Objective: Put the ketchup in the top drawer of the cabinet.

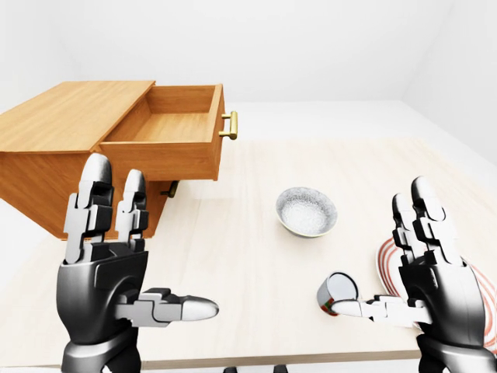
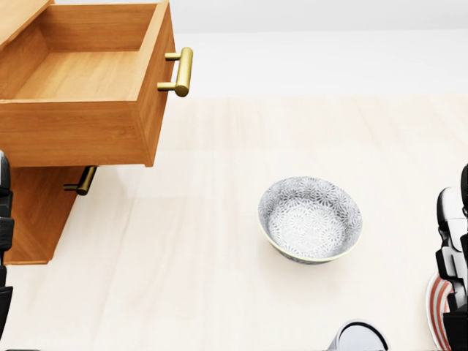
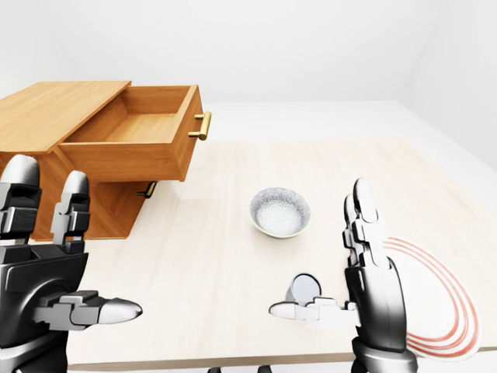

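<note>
- My right hand [image 3: 373,291] is raised with fingers spread straight up and the thumb stuck out toward the view's left. It is wide open and holds nothing.
- My left hand [image 1: 109,264] is just as open and empty, fingers upright and thumb pointing toward the view's right, low at the left of the left-eye view.
- The ketchup [image 1: 338,293] stands on the table [image 1: 248,256] just beside my right thumb, on its left side in the eye views. I cannot tell whether the thumb tip touches it or only passes across it.
- The ketchup looks upright, its pale round top facing up and its long axis vertical. In the head view only that top shows, at the bottom edge.
- My right hand is clearly the nearer one. My left hand is well apart from the ketchup, across the lower middle of the table.
- I judge the coming move is a sideways reach to the left by my right hand, closing round the upright body.
- Beyond the ketchup sits a patterned bowl [image 2: 310,219], and a red-striped plate [image 3: 435,299] lies under and to the right of my right hand.
- The top drawer [image 2: 84,80] of the cabinet [image 1: 54,148] stands pulled open and empty at upper left, brass handle [image 2: 181,72] facing the table. It lies up and left from the ketchup, past the bowl.
</note>
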